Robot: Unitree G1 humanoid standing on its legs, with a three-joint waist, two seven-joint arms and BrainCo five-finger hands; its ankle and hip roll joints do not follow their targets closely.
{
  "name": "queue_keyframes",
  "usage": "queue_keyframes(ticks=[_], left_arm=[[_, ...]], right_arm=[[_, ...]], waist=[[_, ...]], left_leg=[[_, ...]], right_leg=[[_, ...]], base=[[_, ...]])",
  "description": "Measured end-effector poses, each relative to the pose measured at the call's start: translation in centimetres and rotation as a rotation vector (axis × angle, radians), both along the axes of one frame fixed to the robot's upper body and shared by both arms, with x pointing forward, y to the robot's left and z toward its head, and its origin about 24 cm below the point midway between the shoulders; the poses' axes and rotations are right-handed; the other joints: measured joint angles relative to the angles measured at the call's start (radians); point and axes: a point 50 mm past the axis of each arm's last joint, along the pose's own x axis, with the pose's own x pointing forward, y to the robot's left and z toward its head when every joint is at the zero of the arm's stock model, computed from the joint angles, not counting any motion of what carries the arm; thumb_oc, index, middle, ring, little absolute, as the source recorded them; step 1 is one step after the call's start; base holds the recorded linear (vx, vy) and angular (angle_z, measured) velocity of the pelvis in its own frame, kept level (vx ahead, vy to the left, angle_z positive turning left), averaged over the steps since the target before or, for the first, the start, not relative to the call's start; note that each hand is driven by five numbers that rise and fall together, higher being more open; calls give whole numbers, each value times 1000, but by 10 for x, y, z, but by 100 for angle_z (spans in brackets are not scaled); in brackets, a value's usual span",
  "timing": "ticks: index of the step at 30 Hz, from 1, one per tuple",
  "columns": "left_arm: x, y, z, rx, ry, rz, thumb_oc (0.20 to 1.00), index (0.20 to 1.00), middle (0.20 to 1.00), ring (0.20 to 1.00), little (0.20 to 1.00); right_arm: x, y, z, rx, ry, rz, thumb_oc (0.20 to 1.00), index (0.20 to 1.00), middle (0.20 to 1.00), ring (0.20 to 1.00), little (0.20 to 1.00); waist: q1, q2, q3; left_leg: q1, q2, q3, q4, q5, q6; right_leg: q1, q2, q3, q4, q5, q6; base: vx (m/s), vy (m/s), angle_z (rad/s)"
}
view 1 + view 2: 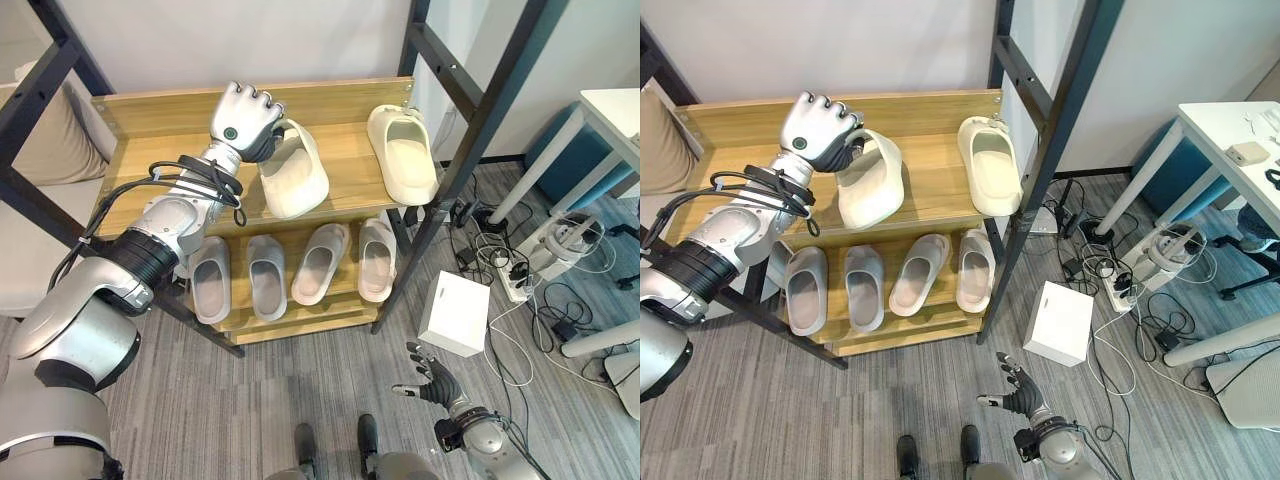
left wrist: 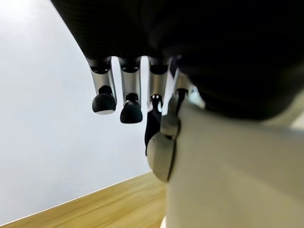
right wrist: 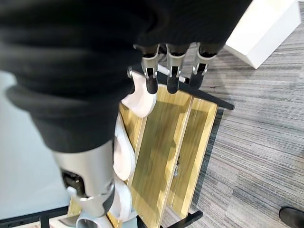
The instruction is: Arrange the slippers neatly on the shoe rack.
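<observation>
- Wooden shoe rack (image 1: 345,101) against a pale wall, two shelves in the head views, framed by dark metal posts.
- Left hand (image 1: 247,118) up at the top shelf, fingers curled round the heel end of a cream slipper (image 1: 295,177); slipper tipped up on its edge, toe end down on the shelf board.
- Same grip in the left wrist view: dark-tipped fingers (image 2: 105,101) hooked over the cream slipper's rim, thumb pressed against its side, shelf wood below.
- Second cream slipper (image 1: 403,150) lying flat on the same shelf, well to the right of the held one, opening upward, near the right-hand post.
- Lower shelf with four slippers in a row, toes toward the wall: two grey slippers (image 1: 211,279) on the left, side by side and roughly parallel; two pinkish slippers (image 1: 320,262) on the right, the left one of that pair angled toward its neighbour.
- Right hand (image 1: 432,378) low over the grey carpet (image 1: 250,410), away from the rack, fingers spread and relaxed, holding nothing.
- White box (image 1: 455,313) on the carpet just beside the rack's right front post.
- Tangle of cables and a power strip (image 1: 515,285) on the floor further right, beside the legs of a white bench (image 1: 612,108).
</observation>
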Motion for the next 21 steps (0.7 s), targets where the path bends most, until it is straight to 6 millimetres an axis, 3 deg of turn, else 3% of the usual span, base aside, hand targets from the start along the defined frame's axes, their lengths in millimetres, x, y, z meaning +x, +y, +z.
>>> queue_keyframes(ticks=[7,11,16,18,21], left_arm=[[14,-2,-5,41,15,72,200,200,200,200,200],[16,4,1,37,-9,106,200,200,200,200,200],[19,-1,15,6,-72,117,200,200,200,200,200],[18,-3,18,10,-84,108,1000,1000,1000,1000,1000],[18,-6,21,11,-95,97,1000,1000,1000,1000,1000]], right_arm=[[-15,-15,-7,-8,47,-55,1000,1000,1000,1000,1000],[-14,-21,-6,-17,45,-68,1000,1000,1000,1000,1000],[-33,-24,-18,-19,103,-87,1000,1000,1000,1000,1000],[-33,-24,-18,-19,105,-87,1000,1000,1000,1000,1000],[-31,-24,-17,-18,98,-86,1000,1000,1000,1000,1000]], waist=[[-32,14,0],[-53,17,0],[-63,17,0],[-74,17,0],[-87,17,0]], left_leg=[[-3,1,16,0,0,0],[-9,1,38,0,-1,1],[-21,0,69,0,-6,2],[-21,0,72,0,-6,2],[-20,1,74,0,-6,2]], right_leg=[[-15,1,10,0,0,0],[-25,2,33,0,11,-9],[-54,2,64,0,16,-2],[-52,2,68,1,33,-12],[-52,2,70,1,34,-12]], base=[[9,-46,-8],[46,-35,-17],[35,-15,-17],[16,-23,-13],[11,-22,-2]])
